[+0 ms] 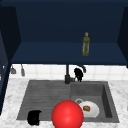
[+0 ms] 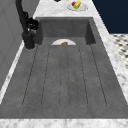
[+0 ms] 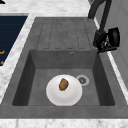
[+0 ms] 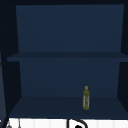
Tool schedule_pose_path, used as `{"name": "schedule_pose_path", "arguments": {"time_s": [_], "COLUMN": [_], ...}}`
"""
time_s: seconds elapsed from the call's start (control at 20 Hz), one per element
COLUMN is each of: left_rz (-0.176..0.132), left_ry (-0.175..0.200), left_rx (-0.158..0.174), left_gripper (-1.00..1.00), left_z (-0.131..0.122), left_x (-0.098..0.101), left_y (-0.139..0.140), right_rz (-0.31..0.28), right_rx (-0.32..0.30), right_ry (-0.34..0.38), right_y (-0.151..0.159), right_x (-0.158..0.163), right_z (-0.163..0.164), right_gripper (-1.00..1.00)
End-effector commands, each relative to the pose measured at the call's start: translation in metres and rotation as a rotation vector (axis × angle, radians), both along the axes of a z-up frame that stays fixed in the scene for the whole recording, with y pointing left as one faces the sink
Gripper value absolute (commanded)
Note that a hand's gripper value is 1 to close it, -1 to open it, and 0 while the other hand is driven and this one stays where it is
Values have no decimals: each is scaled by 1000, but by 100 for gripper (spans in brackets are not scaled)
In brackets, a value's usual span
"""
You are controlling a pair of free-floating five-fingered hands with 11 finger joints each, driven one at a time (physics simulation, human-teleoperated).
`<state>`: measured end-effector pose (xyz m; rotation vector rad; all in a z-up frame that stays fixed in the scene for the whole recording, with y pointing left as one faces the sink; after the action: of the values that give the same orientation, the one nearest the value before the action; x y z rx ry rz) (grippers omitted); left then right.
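Right hand [image 1: 78, 74]: shown at the tap [image 1: 67, 75], just right of the upright and level with its base; in the right side view it [image 3: 110, 40] is pressed against the side lever [image 3: 101, 41].
Relation: the lever lies directly at the fingers, between hand and upright; its long axis cannot be made out.
Right-hand fingers: drawn in toward the lever; whether they clasp it or merely rest on it cannot be told.
Right-hand pose: held above the sink's back rim, palm turned toward the tap.
Left hand [image 1: 34, 117]: hung at the front edge of the drainboard [image 1: 45, 97], well apart from the tap; finger state cannot be told.
Nearer hand: the right, in contact with the tap.
Basin [image 3: 37, 82]: a white plate [image 3: 56, 93] is laid on the floor, with a brown morsel [image 3: 63, 84] on it and the drain [image 3: 82, 80] just beside.
Shelf [image 4: 50, 107]: a bottle [image 4: 86, 98] is stood upright, right of centre.
Foreground: a red ball [image 1: 67, 114] is seen before the sink's front edge.
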<state>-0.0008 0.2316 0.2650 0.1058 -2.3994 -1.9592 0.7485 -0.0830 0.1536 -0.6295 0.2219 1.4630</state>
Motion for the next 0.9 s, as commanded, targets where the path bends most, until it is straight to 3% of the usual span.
{"name": "schedule_pose_path", "arguments": {"time_s": [0.0, 0.3, 0.45, 0.5, 0.6, 0.85], "left_rz": [0, 0, 0, 0, 0, 0], "left_ry": [0, 0, 0, 0, 0, 0], "left_rx": [0, 0, 0, 0, 0, 0], "left_gripper": [0, 0, 0, 0, 0, 0], "left_z": [0, 0, 0, 0, 0, 0], "left_x": [0, 0, 0, 0, 0, 0], "left_y": [0, 0, 0, 0, 0, 0], "right_rz": [0, -21, -26, -48, -79, -26], "right_rx": [-36, -278, -404, -426, -478, -446], "right_ry": [-75, -60, 13, 15, -21, -188], "right_y": [23, 38, 44, 35, 28, 20], "right_x": [25, 27, 5, 0, -23, -43], "right_z": [-4, -6, -7, -2, 3, 16], "right_gripper": [100, 100, 100, -100, -100, -100]}}
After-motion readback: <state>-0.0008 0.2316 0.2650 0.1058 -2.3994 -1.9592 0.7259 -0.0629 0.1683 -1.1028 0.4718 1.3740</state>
